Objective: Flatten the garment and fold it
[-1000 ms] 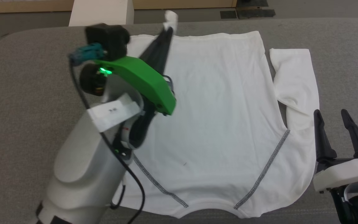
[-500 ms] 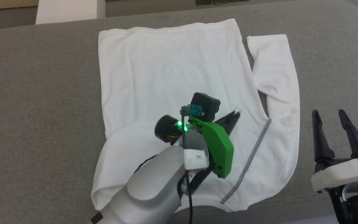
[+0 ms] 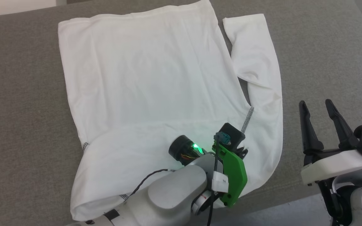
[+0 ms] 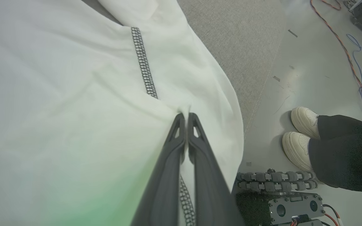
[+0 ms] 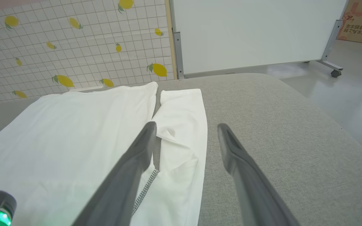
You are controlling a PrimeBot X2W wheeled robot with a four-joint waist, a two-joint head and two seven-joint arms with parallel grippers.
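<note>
White thin-fabric garment flat on grey surface, one side folded across. Left gripper clamped on garment's fabric; right gripper wide open, empty, beside garment. Other sleeve, further folds not yet done.

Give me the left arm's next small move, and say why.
Probably open the left pincer and let the fabric go. It is shut on a pinch of the garment, held over the shirt's body beside the zigzag seam, so that side looks already folded in.
</note>
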